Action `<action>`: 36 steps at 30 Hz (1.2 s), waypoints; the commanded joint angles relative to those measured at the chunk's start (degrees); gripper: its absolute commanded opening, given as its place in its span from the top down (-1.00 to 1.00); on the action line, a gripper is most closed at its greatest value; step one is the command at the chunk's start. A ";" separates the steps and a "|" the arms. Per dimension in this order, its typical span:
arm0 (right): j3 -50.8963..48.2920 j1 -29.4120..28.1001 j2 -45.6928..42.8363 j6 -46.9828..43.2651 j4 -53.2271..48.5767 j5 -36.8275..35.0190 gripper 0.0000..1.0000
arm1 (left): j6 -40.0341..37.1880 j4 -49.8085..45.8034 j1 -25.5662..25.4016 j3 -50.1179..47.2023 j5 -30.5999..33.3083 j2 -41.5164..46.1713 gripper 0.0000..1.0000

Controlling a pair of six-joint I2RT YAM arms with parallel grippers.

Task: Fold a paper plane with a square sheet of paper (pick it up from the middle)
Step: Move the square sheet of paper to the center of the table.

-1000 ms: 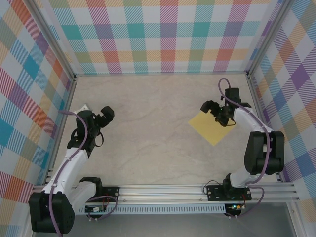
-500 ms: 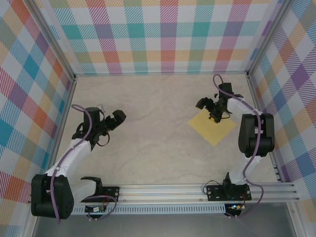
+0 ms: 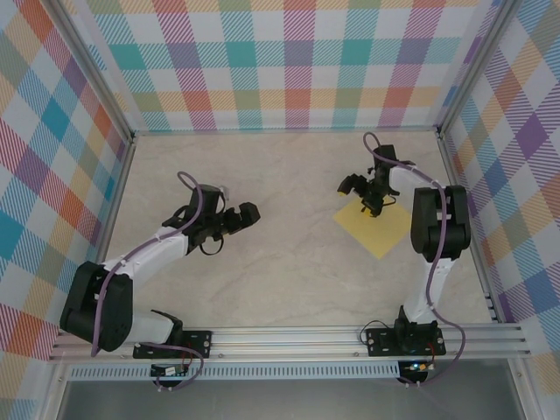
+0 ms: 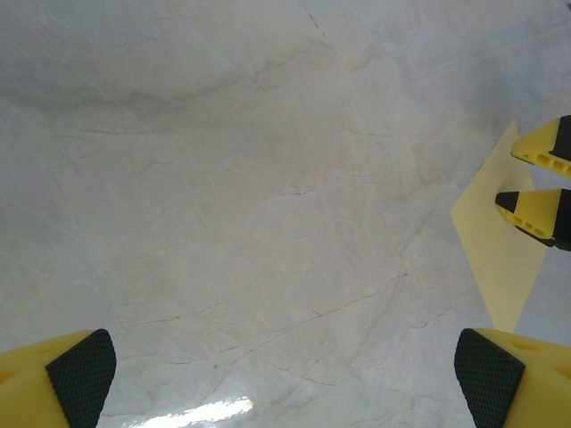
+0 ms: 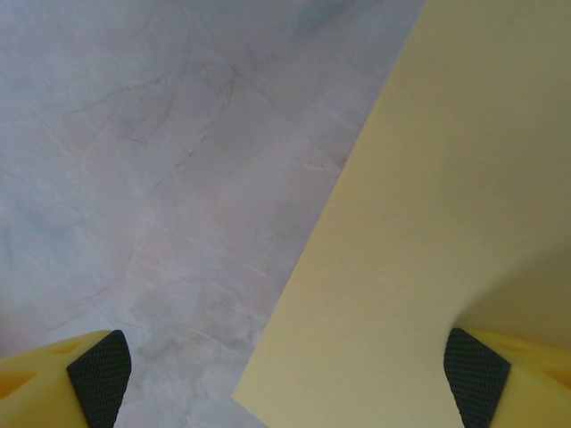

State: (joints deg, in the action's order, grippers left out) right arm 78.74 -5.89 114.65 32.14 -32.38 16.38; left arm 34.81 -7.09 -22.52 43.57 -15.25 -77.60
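The square sheet of paper [image 3: 385, 227] lies flat and unfolded on the marble table, at the right of the top view, turned like a diamond. My right gripper [image 3: 360, 194] hovers open over its far left corner; in the right wrist view the paper [image 5: 428, 232] covers the right half, one fingertip [image 5: 477, 366] above it and the other [image 5: 98, 370] above bare table. My left gripper [image 3: 247, 215] is open near the table's middle left, empty. The left wrist view catches the paper [image 4: 504, 267] at its right edge with the right gripper's fingers [image 4: 535, 214] over it.
Checkered walls enclose the marble table [image 3: 280, 262] on three sides. An aluminium rail [image 3: 289, 337] with both arm bases runs along the near edge. The right arm's upright link [image 3: 437, 227] stands just right of the paper.
My left arm has swung rightward toward the table's middle. My right gripper has shifted left, to the paper's far left corner.
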 commanded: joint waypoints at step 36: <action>-6.66 -19.61 -3.63 -4.66 -1.72 -4.15 -0.83 | 7.92 8.91 -10.44 -5.02 5.31 0.92 -1.00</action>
State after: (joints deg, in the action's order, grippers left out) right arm 73.56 -24.25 110.39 28.03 -34.76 8.47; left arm 42.13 1.67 -32.29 39.79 -11.18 -78.91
